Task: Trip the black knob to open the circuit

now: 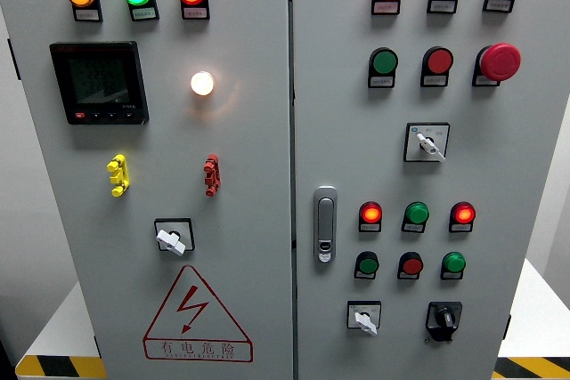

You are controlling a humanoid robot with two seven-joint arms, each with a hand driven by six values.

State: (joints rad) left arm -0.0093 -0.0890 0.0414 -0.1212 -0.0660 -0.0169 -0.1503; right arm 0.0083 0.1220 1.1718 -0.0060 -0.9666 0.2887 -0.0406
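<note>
Head camera, close and square-on to the grey cabinet doors (249, 157) (single view).

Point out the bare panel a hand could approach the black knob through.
Bare grey panel lies right of the black rotary knob and between it and the white-handled selector switch. Above is crowded: a row of three small round pushbuttons.

Red warning triangle (197, 315) on left cabinet door (249, 246): lightning bolt, "有电危险". Button labels too small.
</note>
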